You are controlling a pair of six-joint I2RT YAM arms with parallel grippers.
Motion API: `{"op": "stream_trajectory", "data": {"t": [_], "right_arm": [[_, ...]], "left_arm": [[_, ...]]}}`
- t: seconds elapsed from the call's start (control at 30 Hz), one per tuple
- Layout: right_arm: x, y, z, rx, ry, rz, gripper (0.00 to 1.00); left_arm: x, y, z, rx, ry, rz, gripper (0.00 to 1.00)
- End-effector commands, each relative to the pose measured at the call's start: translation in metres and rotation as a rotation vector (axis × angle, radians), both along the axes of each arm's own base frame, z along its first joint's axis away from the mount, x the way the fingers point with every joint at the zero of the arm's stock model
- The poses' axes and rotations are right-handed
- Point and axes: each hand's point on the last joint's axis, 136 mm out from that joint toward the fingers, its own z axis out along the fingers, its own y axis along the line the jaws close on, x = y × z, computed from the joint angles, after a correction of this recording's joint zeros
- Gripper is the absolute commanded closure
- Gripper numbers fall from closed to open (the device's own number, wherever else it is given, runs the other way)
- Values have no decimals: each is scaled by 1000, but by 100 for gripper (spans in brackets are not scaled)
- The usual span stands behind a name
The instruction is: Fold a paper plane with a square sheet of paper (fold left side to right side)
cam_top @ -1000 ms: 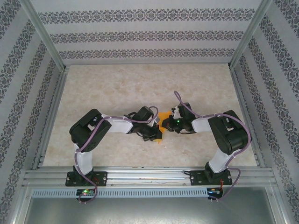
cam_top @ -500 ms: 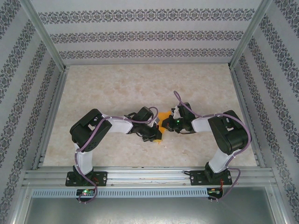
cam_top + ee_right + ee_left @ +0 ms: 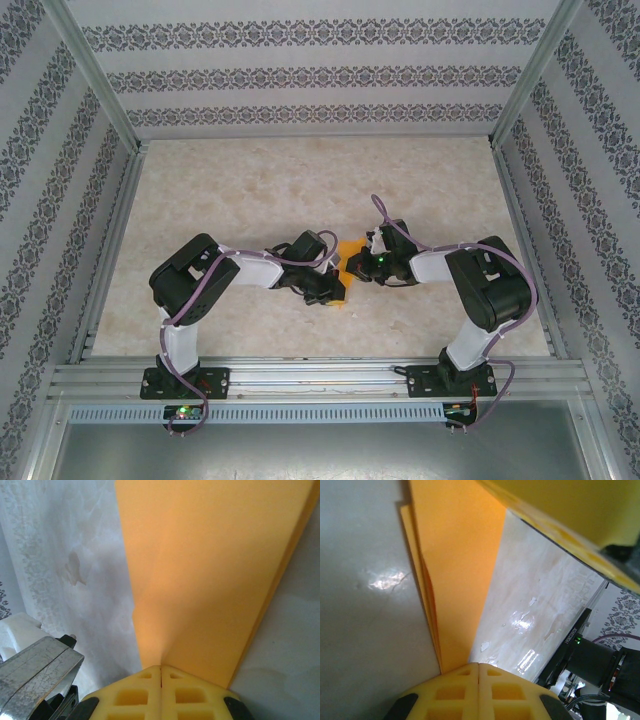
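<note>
Left pincer is shut, and right pincer clenches the paper, already folded into layers, with more folds likely left.

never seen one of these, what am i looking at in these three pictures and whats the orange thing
These are two small robot arms, the left arm and the right arm, bolted side by side at the near edge of a pale table. The wide picture is taken from above and behind them. The other two come from a small camera on each wrist, so each shows that arm's own yellow fingertips at the bottom. The orange thing is a thin sheet of paper, already folded into layers, sitting between the arms. The left hand and the right hand are both closed, the right one pinching part of that paper. I cannot tell whether the paper is resting flat or is lifted a little.
</note>
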Motion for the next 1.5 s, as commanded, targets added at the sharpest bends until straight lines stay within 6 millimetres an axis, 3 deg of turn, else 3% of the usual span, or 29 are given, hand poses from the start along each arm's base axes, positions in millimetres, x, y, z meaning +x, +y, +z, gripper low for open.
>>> {"op": "stream_trajectory", "data": {"t": [0.0,0.47,0.97,1.17,1.47], "right_arm": [[-43,-40,-63,-244,196,-41,100],[-43,-41,-64,-253,200,-35,100],[-43,-40,-66,-256,208,-28,100],[-42,-38,-63,-246,206,-26,100],[-41,-37,-62,-244,203,-25,100]], "left_arm": [[-13,9,-12,58,17,-6,96],[-39,16,-27,126,37,-31,96],[-52,23,-26,120,39,-14,96],[-45,17,-6,67,-6,-3,96],[-16,5,28,-8,-79,18,96]]}}
